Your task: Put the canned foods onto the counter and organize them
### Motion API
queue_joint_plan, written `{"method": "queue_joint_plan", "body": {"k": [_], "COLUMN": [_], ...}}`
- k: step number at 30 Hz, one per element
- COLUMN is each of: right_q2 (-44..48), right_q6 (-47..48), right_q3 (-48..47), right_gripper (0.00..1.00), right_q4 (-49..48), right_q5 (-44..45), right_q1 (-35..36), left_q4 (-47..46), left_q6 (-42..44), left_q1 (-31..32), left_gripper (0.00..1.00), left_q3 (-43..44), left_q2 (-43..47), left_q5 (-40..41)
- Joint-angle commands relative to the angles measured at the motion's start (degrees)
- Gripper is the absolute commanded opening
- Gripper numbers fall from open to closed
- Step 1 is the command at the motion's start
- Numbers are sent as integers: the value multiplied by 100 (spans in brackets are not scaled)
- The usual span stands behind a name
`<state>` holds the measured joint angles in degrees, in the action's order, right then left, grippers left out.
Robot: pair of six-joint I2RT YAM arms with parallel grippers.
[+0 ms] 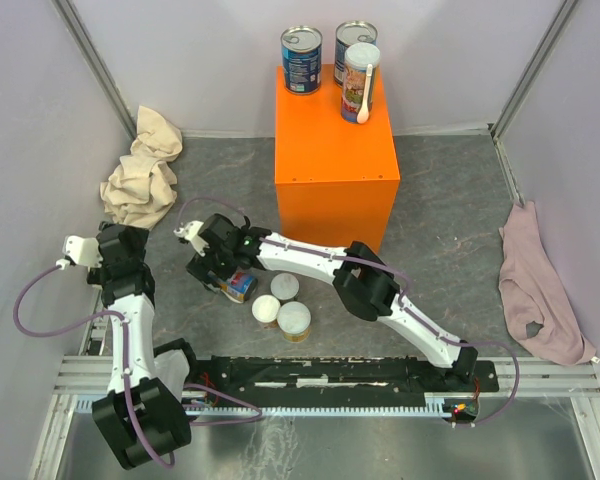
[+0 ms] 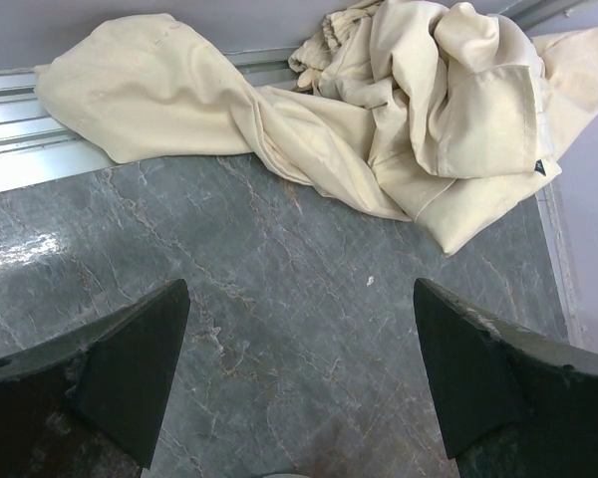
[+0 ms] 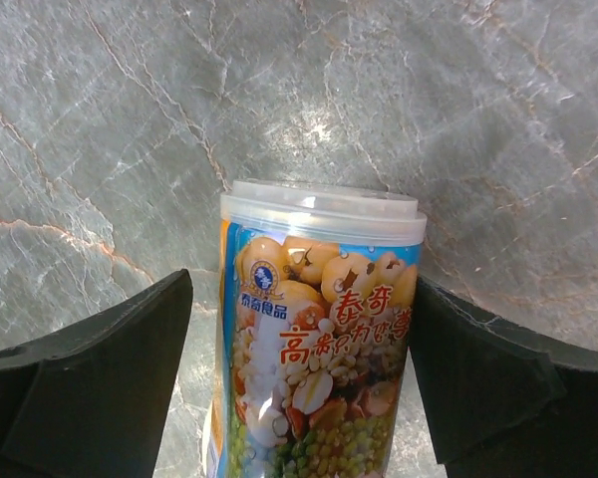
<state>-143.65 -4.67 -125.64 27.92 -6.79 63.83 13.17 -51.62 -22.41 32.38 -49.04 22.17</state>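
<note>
The right hand [image 3: 301, 281] is wide around the bean can [image 3: 319, 349], which has a clear lid, and a gap shows on one side. Three white-lid cans [image 1: 294, 320] stand just beside it on the grey surface [image 1: 450, 200]. Three back cans [image 1: 302, 60] stand at the far edge of the orange box [image 1: 335, 150]. The left hand [image 2: 299, 289] is wide open near the beige cloth [image 2: 379, 110].

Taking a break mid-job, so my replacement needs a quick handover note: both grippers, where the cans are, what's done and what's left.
Left gripper: open, empty, over the grey marbled table near the crumpled beige cloth.
Right gripper: open around a colourful-labelled can with a clear lid; a gap shows at one finger, so it is not gripped yet.
Done: two blue-labelled steel tins and one tall colourful pale-lidded can stand on the large orange box.
Left: the can at the right gripper, plus three pale-lidded cans beside it.
</note>
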Motion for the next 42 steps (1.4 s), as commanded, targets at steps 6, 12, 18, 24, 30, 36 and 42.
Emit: {"method": "queue_joint_plan", "body": {"k": [6, 12, 18, 24, 30, 36, 42], "right_q2": [-129, 139, 463, 969, 1454, 1841, 2295], "right_q6": [-242, -275, -263, -209, -167, -174, -160], "right_q3": [-198, -1, 111, 242, 412, 696, 1151], "right_gripper": [67, 15, 4, 1, 1, 1, 1], "right_q4": [-101, -306, -551, -813, -982, -1150, -1437], "right_q5": [-440, -462, -398, -299, -71, 31, 90], "right_q1": [11, 7, 23, 24, 28, 39, 70], "left_q4": [-286, -288, -301, -307, -338, -365, -358], "left_q6": [-236, -231, -226, -241, -255, -272, -280], "left_q1": [-40, -49, -48, -46, -47, -39, -47], "left_gripper": [99, 99, 99, 99, 99, 99, 99], "left_q3": [-27, -39, -53, -53, -67, -79, -75], "left_q2": [-13, -10, -27, -31, -39, -98, -89], "left_q5": [-37, -46, -63, -75, -143, -228, -230]}}
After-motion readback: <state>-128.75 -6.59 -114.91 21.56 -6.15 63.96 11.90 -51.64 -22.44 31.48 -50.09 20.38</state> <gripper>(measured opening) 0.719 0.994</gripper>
